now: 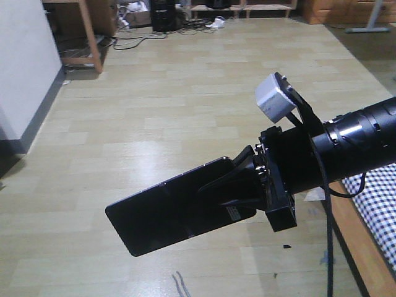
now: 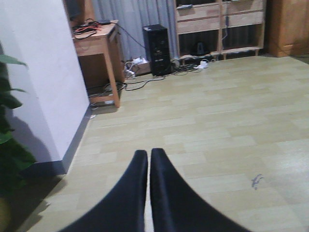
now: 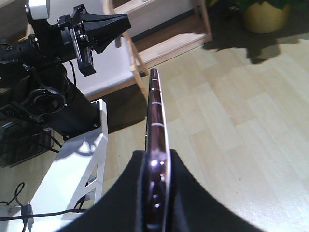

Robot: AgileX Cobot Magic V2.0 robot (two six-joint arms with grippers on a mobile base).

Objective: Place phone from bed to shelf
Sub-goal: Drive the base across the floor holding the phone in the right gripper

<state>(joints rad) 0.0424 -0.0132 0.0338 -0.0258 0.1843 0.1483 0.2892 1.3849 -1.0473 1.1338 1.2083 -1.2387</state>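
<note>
The phone (image 1: 167, 210) is off the bed (image 1: 378, 213) and held in the air above the plank floor (image 1: 185, 105). The right hand (image 1: 230, 185) is clamped on one short end of it. The rest of the phone's body projects freely outward and slopes down toward its far end. In the right wrist view the phone appears edge-on, with its pinkish rim between the two black fingers. The bed's checked sheet lies low at the right, beside the arm. A light wooden shelf (image 3: 166, 41) stands ahead of the phone, near the wall. The left hand (image 2: 148, 155) is closed and holds nothing, its fingers together above the floor.
</note>
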